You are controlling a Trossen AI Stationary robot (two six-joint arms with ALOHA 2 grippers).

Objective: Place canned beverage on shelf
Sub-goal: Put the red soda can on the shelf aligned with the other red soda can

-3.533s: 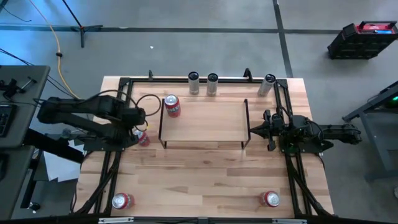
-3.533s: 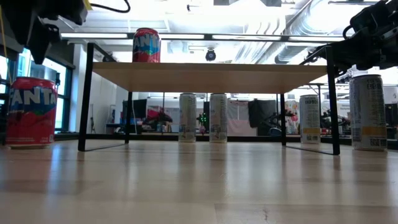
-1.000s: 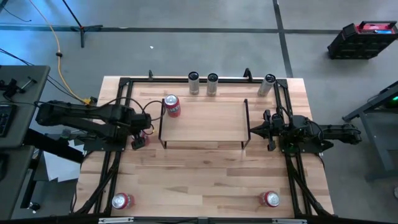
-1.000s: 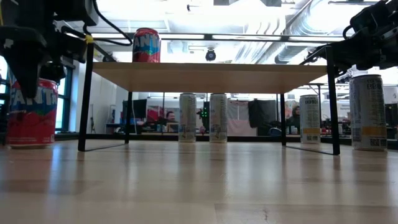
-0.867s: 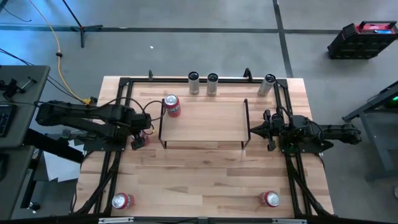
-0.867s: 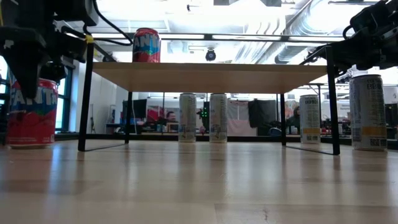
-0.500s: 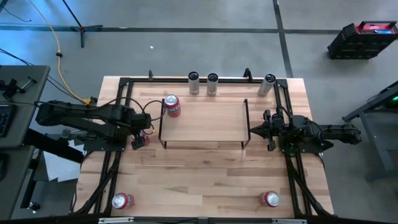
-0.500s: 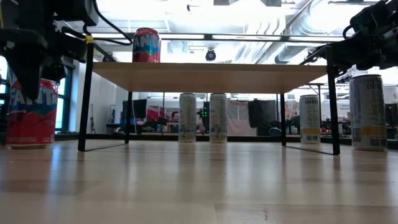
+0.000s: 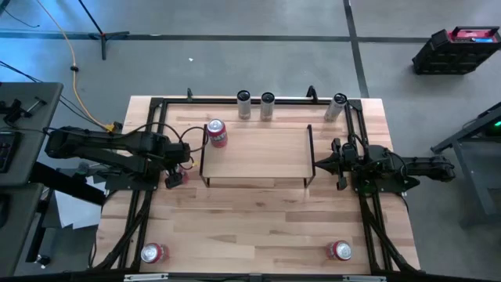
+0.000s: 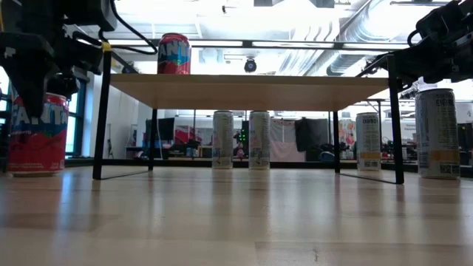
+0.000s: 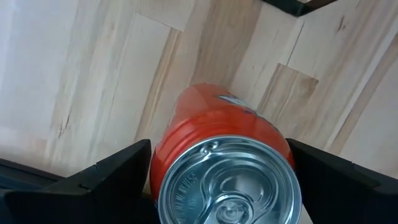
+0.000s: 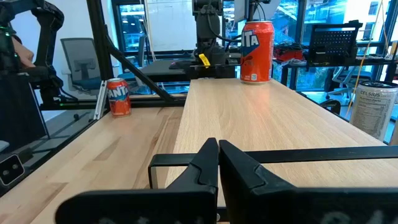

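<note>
Left gripper (image 9: 174, 174): we see it lowered over a red can (image 11: 225, 163) that stands on the table (image 9: 258, 223) just left of the shelf (image 9: 258, 154); its fingers (image 11: 106, 180) are spread wide, one on each side of the can, and we cannot tell whether they touch it.
Red can: upright on the tabletop, off the shelf, near the shelf's front left leg; in the low view it shows at the far left (image 10: 35, 133), partly behind the gripper.
Shelf can (image 9: 217, 134): we see a second red can upright on the shelf's back left corner.
Right gripper (image 9: 321, 164): it waits at the shelf's right end rail, fingers pressed together, holding nothing.
Grey cans: three stand along the table's back edge, two together (image 9: 244, 104) and one (image 9: 336, 106) near the right corner.
Front cans: one red can at the front left (image 9: 153, 252), another at the front right (image 9: 340, 250).
</note>
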